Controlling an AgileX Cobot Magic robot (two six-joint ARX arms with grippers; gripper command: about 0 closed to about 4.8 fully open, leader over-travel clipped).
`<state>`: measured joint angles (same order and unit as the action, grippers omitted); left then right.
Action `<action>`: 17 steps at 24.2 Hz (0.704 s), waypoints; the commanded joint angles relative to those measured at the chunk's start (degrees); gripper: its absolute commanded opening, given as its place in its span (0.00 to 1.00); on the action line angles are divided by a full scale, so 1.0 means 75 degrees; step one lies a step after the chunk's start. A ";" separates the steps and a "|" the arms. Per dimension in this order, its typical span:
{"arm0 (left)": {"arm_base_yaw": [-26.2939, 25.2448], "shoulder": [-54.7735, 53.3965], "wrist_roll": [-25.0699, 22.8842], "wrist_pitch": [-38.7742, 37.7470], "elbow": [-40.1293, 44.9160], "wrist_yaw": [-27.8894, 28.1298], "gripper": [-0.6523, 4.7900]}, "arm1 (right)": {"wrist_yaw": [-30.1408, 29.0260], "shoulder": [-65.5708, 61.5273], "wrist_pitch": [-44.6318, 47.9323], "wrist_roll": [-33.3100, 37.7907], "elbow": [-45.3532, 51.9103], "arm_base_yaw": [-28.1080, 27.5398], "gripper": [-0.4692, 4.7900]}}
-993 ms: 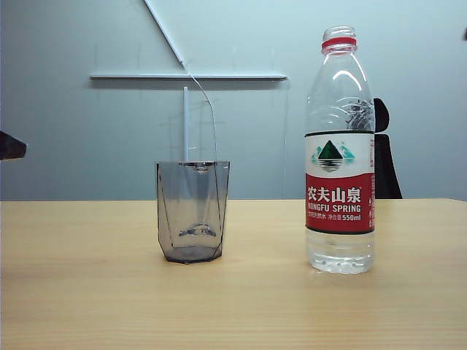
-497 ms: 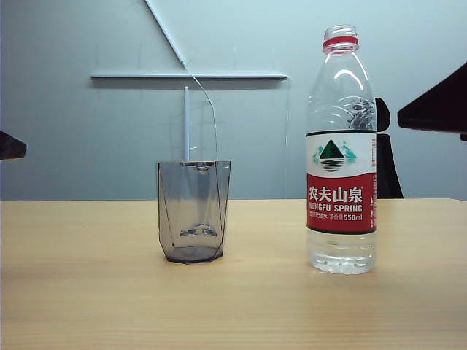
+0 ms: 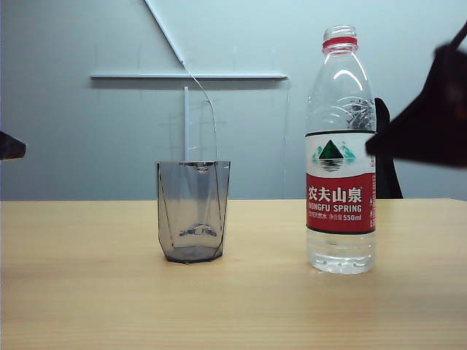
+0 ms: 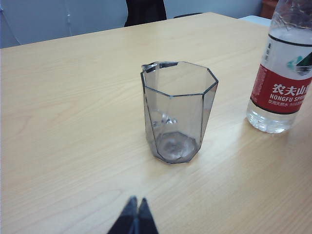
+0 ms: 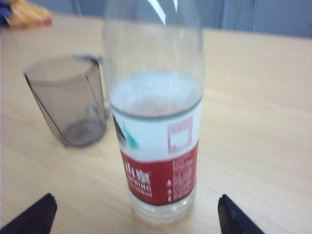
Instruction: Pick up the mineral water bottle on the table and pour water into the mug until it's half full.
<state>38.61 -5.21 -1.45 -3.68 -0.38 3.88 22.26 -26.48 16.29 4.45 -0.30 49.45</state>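
The mineral water bottle (image 3: 341, 146), clear with a red neck ring and a red-and-white label, stands upright on the table (image 3: 87, 292) at the right. The mug (image 3: 193, 211), a smoky-grey faceted tumbler, stands to its left. My right gripper (image 3: 419, 124) hangs as a dark blur just right of the bottle, at label height. In the right wrist view that gripper (image 5: 135, 199) is open, its fingers (image 5: 34, 217) wide on either side of the bottle (image 5: 156, 122), not touching it. My left gripper (image 4: 135, 204) is shut, short of the mug (image 4: 178, 112).
A dark chair back (image 3: 385, 168) stands behind the table near the bottle. An orange object (image 5: 24, 12) lies at the table's far side beyond the mug (image 5: 68, 97). The left arm shows as a dark tip (image 3: 11, 146) at the left edge.
My right gripper has swung in from the right edge, lower and closer to the bottle. The bottle, the mug and the left arm have stayed put.
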 commanded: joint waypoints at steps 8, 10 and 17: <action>0.0000 -0.0006 0.0026 0.0093 -0.0017 -0.0012 0.12 | -0.0434 -0.3413 0.3789 -0.0035 -0.0017 -0.0644 1.00; 0.0000 -0.0006 0.0026 0.0093 -0.0017 -0.0006 0.12 | -0.0662 -0.3978 0.4275 -0.0041 -0.0122 -0.0828 1.00; 0.0000 -0.0006 0.0023 0.0093 -0.0017 -0.0017 0.12 | -0.1355 -0.5945 0.4724 -0.0058 -0.1239 -0.1198 1.00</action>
<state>38.61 -5.21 -1.45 -3.68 -0.38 3.86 12.43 -70.15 50.39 4.01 -8.51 40.36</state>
